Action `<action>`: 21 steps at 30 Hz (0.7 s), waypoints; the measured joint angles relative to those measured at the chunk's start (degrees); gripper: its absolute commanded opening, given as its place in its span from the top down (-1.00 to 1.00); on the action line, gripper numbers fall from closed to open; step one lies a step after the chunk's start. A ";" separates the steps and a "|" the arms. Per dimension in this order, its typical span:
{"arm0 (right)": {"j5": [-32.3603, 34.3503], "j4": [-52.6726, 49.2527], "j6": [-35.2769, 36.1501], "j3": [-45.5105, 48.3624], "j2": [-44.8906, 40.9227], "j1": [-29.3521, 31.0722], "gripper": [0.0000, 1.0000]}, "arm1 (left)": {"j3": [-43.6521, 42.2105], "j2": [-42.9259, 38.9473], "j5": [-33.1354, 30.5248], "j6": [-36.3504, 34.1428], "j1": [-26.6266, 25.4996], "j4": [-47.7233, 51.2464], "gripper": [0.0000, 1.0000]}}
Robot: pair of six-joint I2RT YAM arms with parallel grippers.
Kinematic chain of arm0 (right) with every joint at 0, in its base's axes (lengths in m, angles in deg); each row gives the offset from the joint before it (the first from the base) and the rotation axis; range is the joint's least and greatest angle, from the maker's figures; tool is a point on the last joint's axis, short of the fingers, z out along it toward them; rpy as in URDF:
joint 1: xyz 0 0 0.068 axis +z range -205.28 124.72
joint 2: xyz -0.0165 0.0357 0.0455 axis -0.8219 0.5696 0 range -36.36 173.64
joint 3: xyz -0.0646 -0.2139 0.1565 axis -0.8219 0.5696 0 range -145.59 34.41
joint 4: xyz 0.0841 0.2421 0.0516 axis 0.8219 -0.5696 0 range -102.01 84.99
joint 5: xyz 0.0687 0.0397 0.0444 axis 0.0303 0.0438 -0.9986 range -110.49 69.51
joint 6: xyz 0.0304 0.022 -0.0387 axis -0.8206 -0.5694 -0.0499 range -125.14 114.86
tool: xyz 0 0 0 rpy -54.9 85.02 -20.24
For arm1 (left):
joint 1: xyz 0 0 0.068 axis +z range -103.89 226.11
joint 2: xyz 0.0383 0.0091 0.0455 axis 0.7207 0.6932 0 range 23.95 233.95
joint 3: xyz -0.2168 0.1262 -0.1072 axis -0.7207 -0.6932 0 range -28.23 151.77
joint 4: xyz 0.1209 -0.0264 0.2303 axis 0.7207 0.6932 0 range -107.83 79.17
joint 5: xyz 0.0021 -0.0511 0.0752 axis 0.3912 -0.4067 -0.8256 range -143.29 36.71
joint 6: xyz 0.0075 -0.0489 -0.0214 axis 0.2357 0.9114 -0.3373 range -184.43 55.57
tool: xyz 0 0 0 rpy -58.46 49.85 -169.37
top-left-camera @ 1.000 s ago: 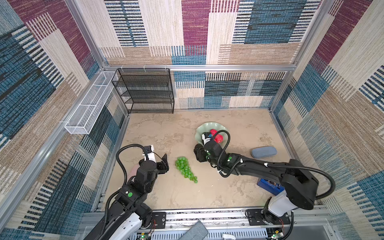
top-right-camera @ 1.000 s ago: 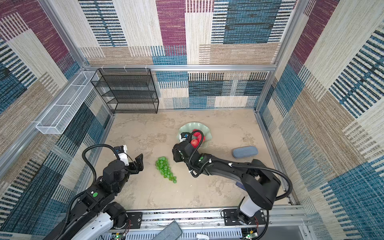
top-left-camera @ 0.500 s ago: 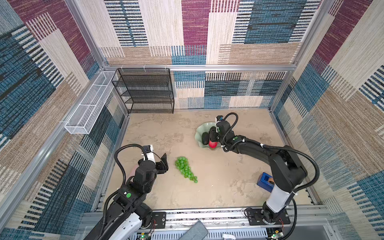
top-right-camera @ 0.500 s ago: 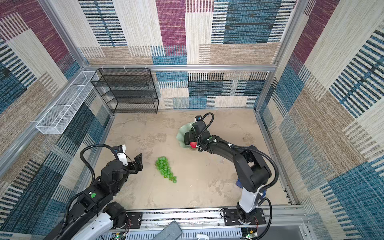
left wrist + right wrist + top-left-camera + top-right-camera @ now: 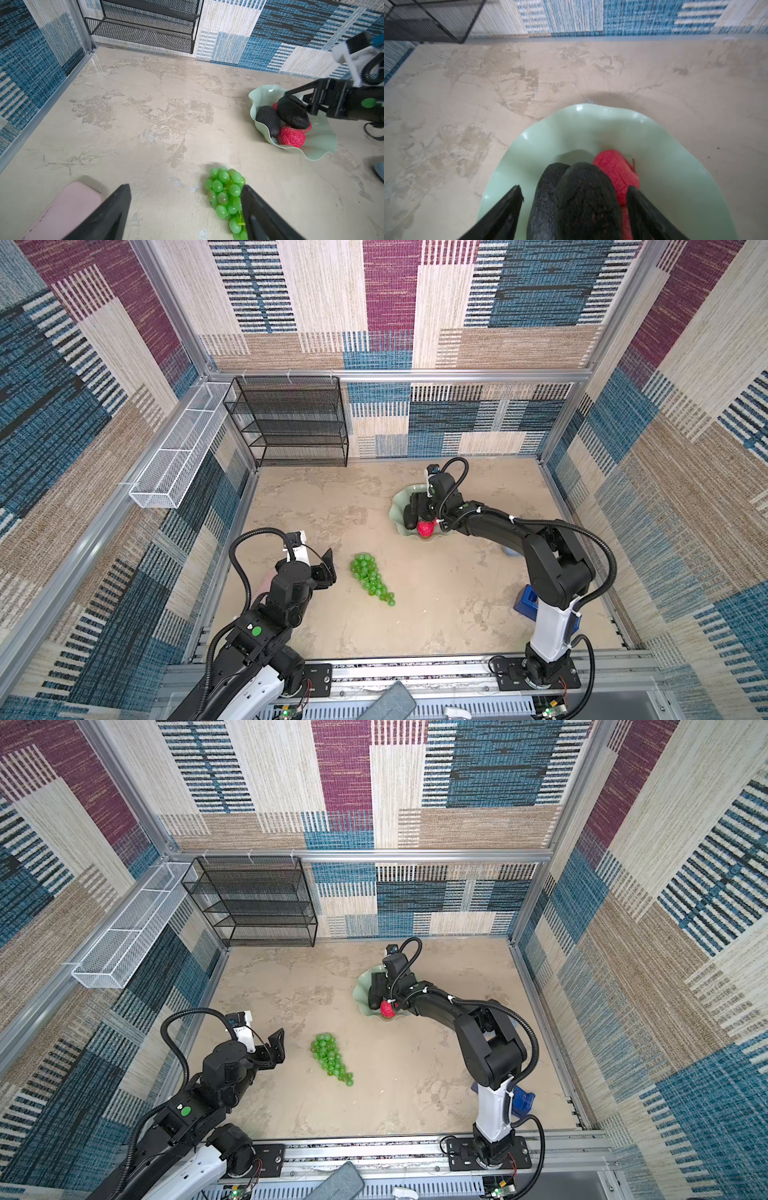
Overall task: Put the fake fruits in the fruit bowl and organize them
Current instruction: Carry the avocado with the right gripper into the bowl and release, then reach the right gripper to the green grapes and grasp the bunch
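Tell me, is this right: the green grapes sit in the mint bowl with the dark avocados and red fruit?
No. The green grapes lie on the table, outside the mint bowl, as both top views show. The dark avocados and red fruit are in it.

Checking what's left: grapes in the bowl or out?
Out. The grapes lie on the table, well apart from the fruit bowl.

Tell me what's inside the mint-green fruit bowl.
In the fruit bowl, an upper avocado rests on a lower avocado beside a red fruit. More red shows beneath the avocados, mostly covered; the count is unclear.
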 measured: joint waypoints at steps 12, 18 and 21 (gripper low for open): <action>-16.65 12.72 5.92 30.58 -25.31 13.40 -0.99 | 0.00 0.13 -0.02 0.00 0.09 -0.20 -0.72; -19.10 18.34 5.14 33.79 -21.53 21.77 -1.00 | -0.52 -1.99 0.00 0.04 0.09 -0.04 -0.72; -18.88 19.91 3.89 31.28 -16.52 24.04 -1.00 | -1.22 -3.65 0.00 0.22 0.07 0.35 -0.73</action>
